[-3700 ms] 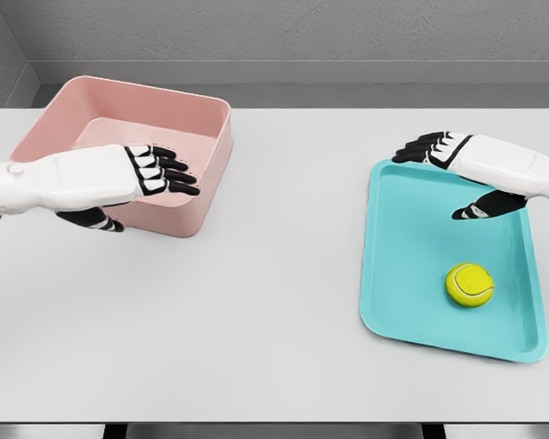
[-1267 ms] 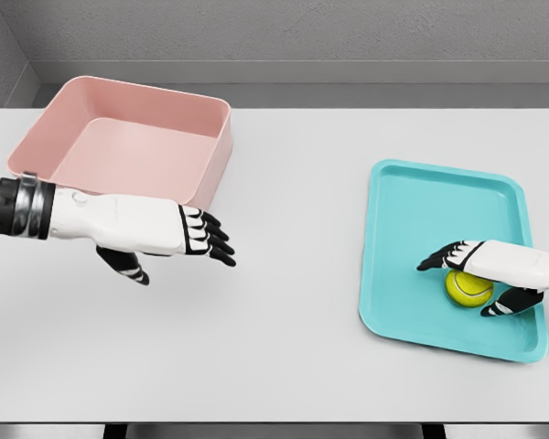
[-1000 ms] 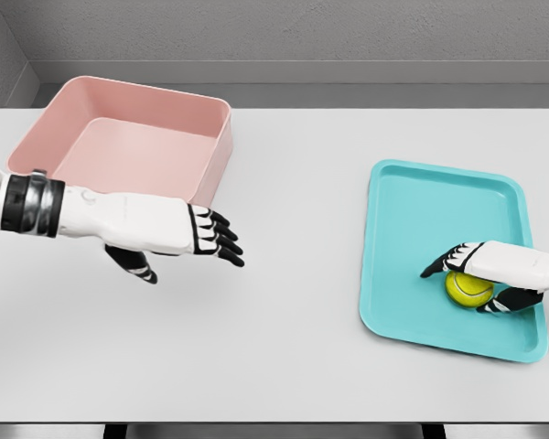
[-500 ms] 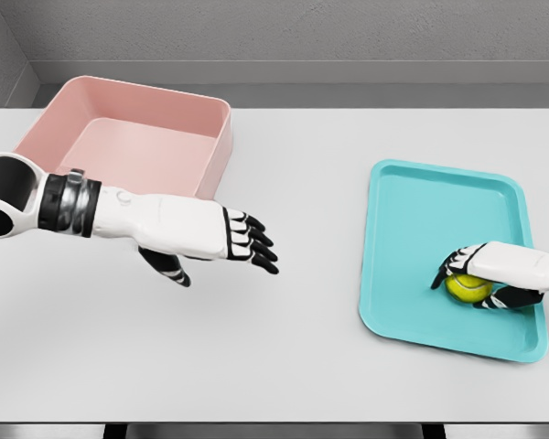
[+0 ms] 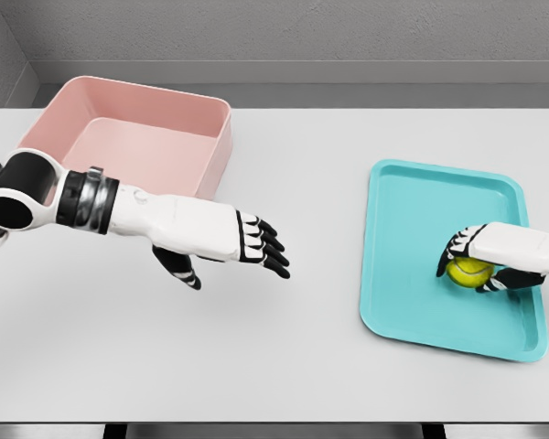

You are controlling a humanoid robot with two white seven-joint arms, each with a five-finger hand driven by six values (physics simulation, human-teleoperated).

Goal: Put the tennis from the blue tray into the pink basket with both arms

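Head view: right hand (image 5: 483,259) is curled around the tennis ball (image 5: 469,272), which is held just above the blue tray (image 5: 412,210); grip looks shallow, so the ball could roll out on lift or during handover. Left hand (image 5: 249,243) hangs mid-table w/ fingers spread, holding nothing. Count: 1 ball, 1 tray, 1 pink basket (image 5: 215,151), 2 hands.

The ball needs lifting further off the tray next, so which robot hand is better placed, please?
Right. The right robot hand is curled around the ball just above the tray; the left robot hand hovers open mid-table.
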